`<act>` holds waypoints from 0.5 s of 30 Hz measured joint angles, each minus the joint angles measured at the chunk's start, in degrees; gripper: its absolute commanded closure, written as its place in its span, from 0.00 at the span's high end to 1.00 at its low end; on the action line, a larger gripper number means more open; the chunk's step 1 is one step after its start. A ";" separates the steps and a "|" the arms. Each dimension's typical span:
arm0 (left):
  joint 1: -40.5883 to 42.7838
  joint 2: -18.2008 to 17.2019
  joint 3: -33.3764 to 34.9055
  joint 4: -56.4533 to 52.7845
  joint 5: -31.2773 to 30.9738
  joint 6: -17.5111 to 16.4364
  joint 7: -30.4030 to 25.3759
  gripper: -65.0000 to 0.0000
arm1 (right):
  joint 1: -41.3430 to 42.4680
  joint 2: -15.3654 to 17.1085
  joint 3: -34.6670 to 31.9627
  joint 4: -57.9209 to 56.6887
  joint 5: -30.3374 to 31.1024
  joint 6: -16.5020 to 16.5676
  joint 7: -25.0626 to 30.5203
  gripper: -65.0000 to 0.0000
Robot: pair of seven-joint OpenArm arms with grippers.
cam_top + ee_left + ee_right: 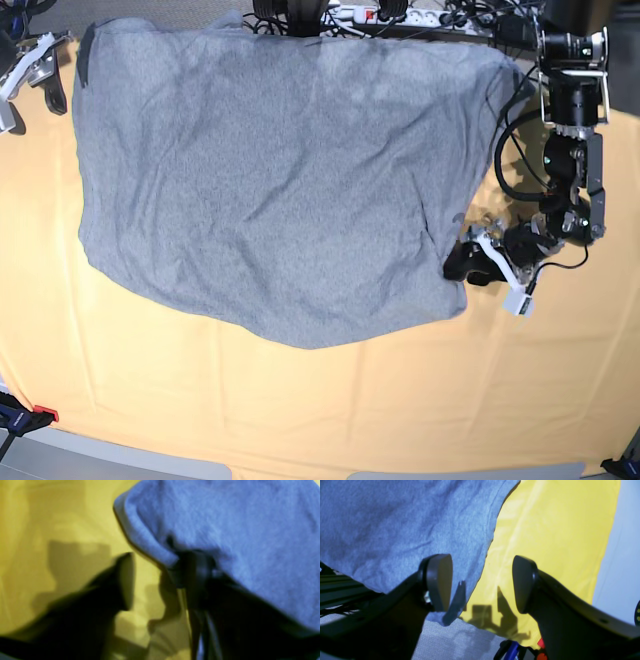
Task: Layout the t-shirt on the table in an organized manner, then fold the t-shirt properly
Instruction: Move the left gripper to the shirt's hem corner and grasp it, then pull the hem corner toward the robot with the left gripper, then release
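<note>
The grey t-shirt (270, 180) lies spread over the back half of the pale orange-yellow table (300, 410), plain side up and wrinkled. My left gripper (463, 262) sits at the shirt's lower right corner. In the blurred left wrist view the shirt's (237, 530) hemmed edge drapes over one finger (197, 572). The other finger (125, 580) stands apart over bare table (37, 530), so the left gripper (160, 580) is open. My right gripper (481, 583) hangs open and empty beside the shirt's (395, 525) edge, at the table's (557, 530) back left corner (30, 70).
A power strip with cables (400, 14) runs along the back edge. A clamp (25, 415) grips the front left corner. The left arm's black links and cables (565, 190) stand at the right. Grey floor (620, 555) shows past the table's edge.
</note>
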 measured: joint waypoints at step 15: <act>0.35 1.77 -0.02 -1.42 0.98 0.07 -4.55 0.63 | 0.00 0.00 0.00 0.00 0.00 0.00 0.02 0.60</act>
